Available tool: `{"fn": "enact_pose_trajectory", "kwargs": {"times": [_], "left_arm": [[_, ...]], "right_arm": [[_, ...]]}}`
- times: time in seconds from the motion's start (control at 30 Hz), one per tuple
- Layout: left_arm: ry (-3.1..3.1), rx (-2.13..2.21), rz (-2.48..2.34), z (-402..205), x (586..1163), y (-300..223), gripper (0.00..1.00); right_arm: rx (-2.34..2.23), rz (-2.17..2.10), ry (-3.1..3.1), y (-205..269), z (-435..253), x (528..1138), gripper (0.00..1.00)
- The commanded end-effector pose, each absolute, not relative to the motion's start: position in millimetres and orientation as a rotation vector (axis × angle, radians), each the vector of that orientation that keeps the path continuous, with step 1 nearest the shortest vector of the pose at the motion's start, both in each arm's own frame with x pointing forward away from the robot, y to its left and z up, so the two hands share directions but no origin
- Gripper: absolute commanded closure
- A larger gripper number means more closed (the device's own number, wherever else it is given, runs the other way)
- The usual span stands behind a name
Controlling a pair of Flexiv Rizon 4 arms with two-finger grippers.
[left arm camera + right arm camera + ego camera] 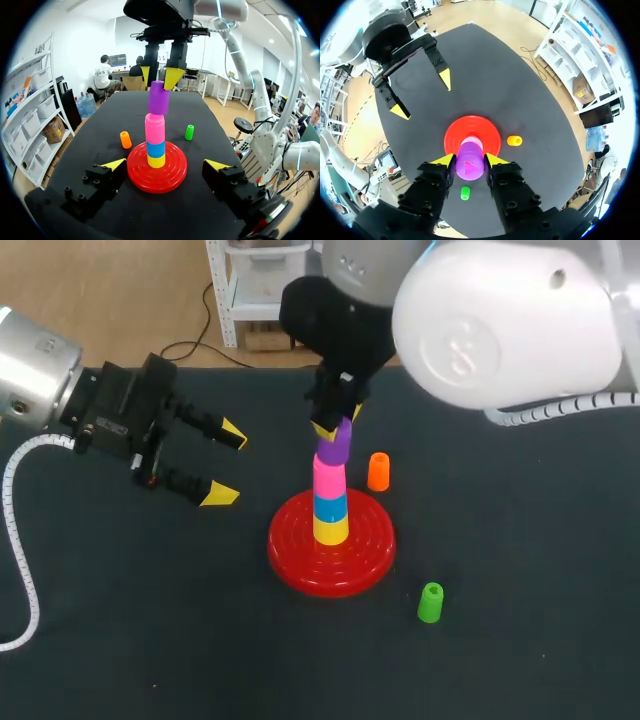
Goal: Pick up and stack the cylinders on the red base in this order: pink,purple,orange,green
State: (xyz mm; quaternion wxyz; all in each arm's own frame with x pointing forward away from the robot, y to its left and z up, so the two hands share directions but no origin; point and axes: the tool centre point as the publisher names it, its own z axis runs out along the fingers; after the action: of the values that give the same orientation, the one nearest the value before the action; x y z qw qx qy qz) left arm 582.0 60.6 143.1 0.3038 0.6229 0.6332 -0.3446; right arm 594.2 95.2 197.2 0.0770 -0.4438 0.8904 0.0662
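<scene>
On the red base (331, 545) (156, 176) (455, 132) stands a stack of a yellow, a blue and a pink cylinder (329, 478) (155, 129). My right gripper (336, 424) (160, 76) (470, 160) is shut on the purple cylinder (335, 443) (159, 97) (469, 161), held tilted just above the pink one. The orange cylinder (378, 471) (125, 139) (514, 141) stands beside the base on its far right in the head view. The green cylinder (431, 602) (189, 132) (465, 193) stands near the front right. My left gripper (222, 462) (165, 165) (421, 94) hangs open left of the base, holding nothing.
The black table top (520, 540) carries nothing else. A white ribbed cable (20, 540) hangs from my left arm over the table's left side.
</scene>
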Motion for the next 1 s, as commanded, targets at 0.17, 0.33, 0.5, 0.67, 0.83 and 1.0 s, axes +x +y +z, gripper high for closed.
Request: {"fn": "enact_pose_trajectory", "kwargs": {"times": [0.17, 0.33, 0.5, 0.67, 0.83, 1.0], "left_arm": [[1.673, 1.649, -0.913, 142.3, 581.6, 61.7, 0.00], [1.673, 1.649, -0.913, 142.3, 581.6, 61.7, 0.00], [1.673, 1.649, -0.913, 142.3, 581.6, 61.7, 0.00], [1.673, 1.649, -0.913, 142.3, 581.6, 61.7, 0.00], [1.673, 1.649, -0.913, 142.3, 581.6, 61.7, 0.00], [1.673, 1.649, -0.913, 142.3, 581.6, 61.7, 0.00]], "right_arm": [[-1.343, 0.209, 2.665, 98.8, 194.5, 593.9, 1.00], [-1.348, 0.204, 2.670, 99.9, 191.0, 593.3, 1.00], [-1.346, 0.192, 2.673, 100.0, 189.1, 593.6, 1.00], [-1.339, 0.184, 2.673, 99.5, 188.5, 595.1, 1.00], [-1.344, 0.178, 2.662, 101.0, 188.2, 597.1, 1.00], [-1.357, 0.184, 2.657, 103.0, 188.2, 597.9, 1.00]]}}
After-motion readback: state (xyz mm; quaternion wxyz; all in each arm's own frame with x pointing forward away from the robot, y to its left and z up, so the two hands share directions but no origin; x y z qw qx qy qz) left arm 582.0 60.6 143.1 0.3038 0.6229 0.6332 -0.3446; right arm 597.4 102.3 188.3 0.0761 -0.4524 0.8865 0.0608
